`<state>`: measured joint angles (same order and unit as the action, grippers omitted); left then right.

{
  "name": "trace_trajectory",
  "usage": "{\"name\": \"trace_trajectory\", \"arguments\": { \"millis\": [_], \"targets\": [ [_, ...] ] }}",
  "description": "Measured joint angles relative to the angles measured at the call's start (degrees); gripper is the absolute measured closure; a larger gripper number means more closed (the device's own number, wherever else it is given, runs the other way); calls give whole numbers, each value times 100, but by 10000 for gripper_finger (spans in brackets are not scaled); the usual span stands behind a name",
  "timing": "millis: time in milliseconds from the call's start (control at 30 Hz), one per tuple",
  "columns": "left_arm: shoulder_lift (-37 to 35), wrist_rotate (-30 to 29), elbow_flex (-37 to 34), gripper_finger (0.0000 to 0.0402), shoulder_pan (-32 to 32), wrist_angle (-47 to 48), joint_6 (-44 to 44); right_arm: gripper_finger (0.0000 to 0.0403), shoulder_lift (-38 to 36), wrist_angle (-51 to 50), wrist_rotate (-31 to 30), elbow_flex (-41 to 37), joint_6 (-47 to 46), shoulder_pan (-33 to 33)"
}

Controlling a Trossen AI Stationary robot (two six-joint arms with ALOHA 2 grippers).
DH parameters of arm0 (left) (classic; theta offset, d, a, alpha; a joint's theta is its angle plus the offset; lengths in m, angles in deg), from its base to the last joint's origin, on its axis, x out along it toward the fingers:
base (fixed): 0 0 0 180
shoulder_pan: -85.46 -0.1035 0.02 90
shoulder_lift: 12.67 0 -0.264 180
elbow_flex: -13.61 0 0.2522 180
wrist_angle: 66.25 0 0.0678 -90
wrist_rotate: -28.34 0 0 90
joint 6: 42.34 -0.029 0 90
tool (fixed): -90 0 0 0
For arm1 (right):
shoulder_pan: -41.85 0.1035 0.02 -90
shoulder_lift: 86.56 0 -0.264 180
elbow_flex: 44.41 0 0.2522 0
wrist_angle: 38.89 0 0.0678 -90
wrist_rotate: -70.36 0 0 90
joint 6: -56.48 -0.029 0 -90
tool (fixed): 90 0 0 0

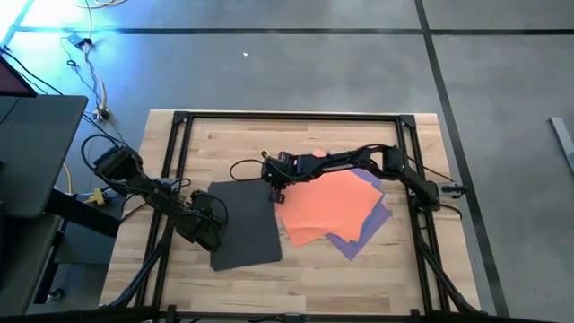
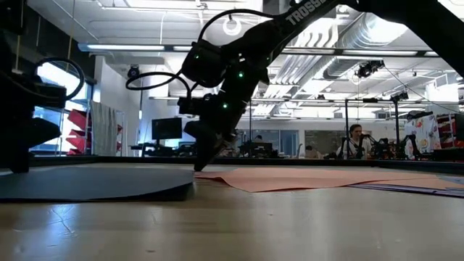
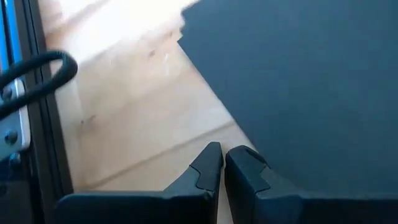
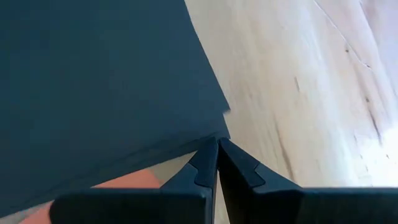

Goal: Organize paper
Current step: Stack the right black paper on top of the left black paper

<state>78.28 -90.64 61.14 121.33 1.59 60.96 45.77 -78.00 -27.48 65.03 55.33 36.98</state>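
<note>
High view | right pincer (image 1: 277,195) closed at dark grey sheet (image 1: 244,224) corner | left pincer (image 1: 208,235) closed | sheet should be slid slowly, kept flat on bench (image 1: 359,278)

**Camera positions, four views**

High: overhead, straight down, whole table (image 1: 305,278) in frame. Low: table-top height, level across into the room. Left wrist, right wrist: each close above the wood, looking past its own fingers. All four share the dark grey sheet (image 1: 242,224).

wooden table (image 1: 359,274), black frame (image 1: 287,117), seated person (image 2: 354,140)
</note>
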Motion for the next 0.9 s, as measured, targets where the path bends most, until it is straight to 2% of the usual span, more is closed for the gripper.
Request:
{"name": "trace_trajectory", "arguments": {
  "millis": [167,267,433,600,800,900],
  "targets": [
    [7,-571,-123,401,-76,-94,-135,403,2,79,50,-2,-42,4],
    [5,-693,-228,401,-163,-69,-72,403,2,79,43,-2,-146,5],
    [5,-334,-174,401,-227,480,-67,403,7,42,-206,-4,-291,25],
    [1,-134,-46,401,-231,648,-302,403,7,31,-265,-2,-266,25],
    [-6,-91,278,401,-231,991,-354,403,-8,20,-420,-4,-184,21],
    [-10,157,460,401,-214,1252,-486,403,-46,-26,-441,-9,-185,16]
  ]
}}
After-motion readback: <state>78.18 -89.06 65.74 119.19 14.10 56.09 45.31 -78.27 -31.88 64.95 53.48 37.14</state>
